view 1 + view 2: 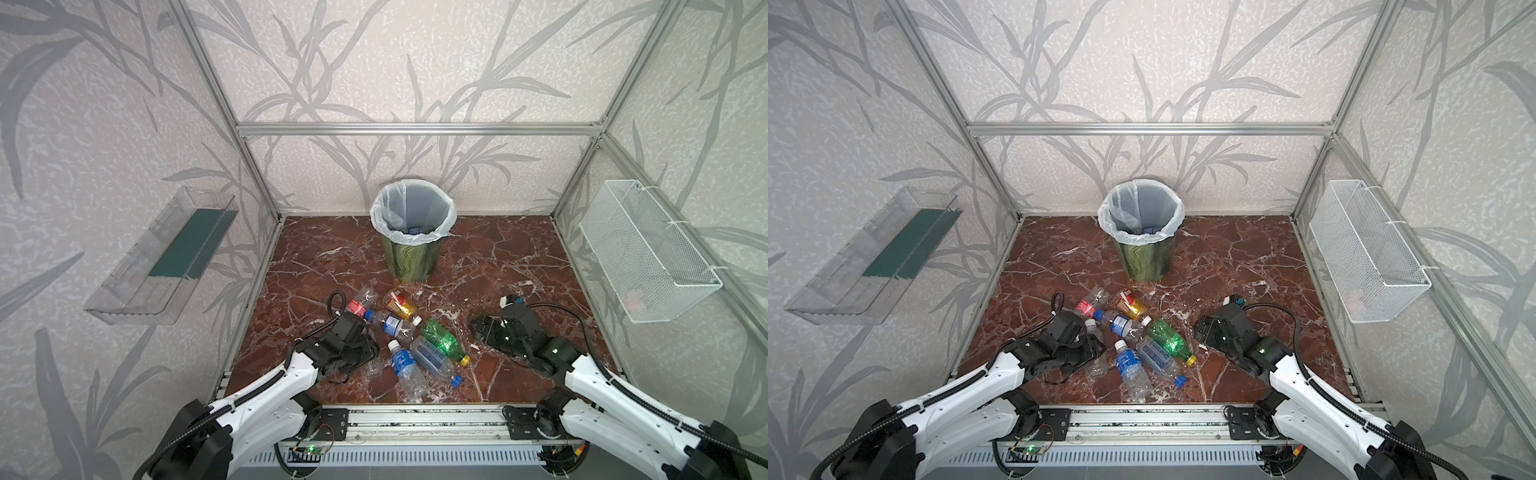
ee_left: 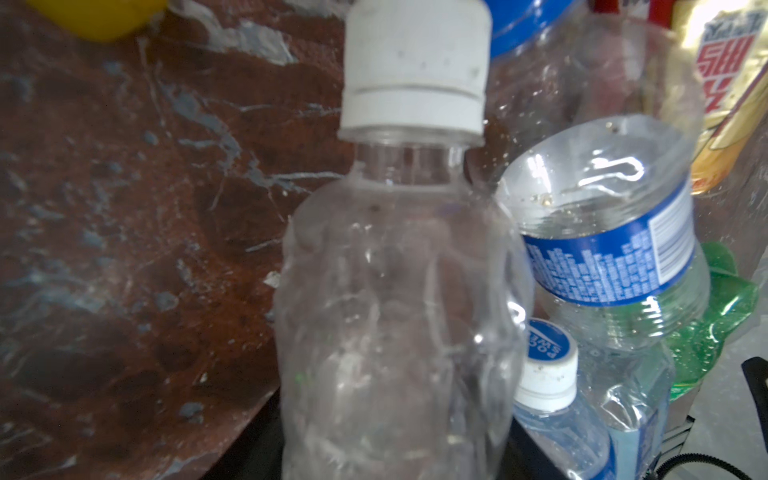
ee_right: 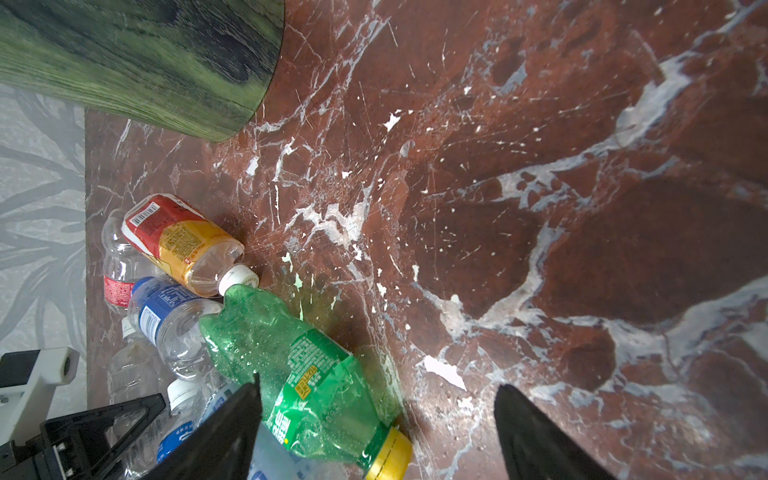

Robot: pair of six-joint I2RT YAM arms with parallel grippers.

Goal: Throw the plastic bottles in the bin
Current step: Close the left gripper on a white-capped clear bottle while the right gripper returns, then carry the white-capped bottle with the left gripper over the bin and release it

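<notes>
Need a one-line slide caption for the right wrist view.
Open right hand beside the yellow-capped green bottle on the marble table; bin beyond.

Tabletop [image 1: 498,257]: red-brown marble pattern, white and grey veins.
Right gripper [image 3: 376,384]: black fingers [image 3: 536,436].
Just beside one finger: green bottle [image 3: 291,357], green label with a yellow mark, yellow cap.
Beyond it, away from the gripper: amber bottle [image 3: 178,241], red-and-yellow label, white cap; blue-labelled bottle [image 3: 166,316], clear body, white print on the blue; red-labelled bottle [image 3: 116,286], clear body.
Further ahead of the gripper: bin [image 3: 145,62], green with dark wavy grain; liner [image 1: 446,216], translucent white.
At the left gripper [image 1: 365,351]: unlabelled bottle [image 2: 395,311], clear, white cap.
</notes>
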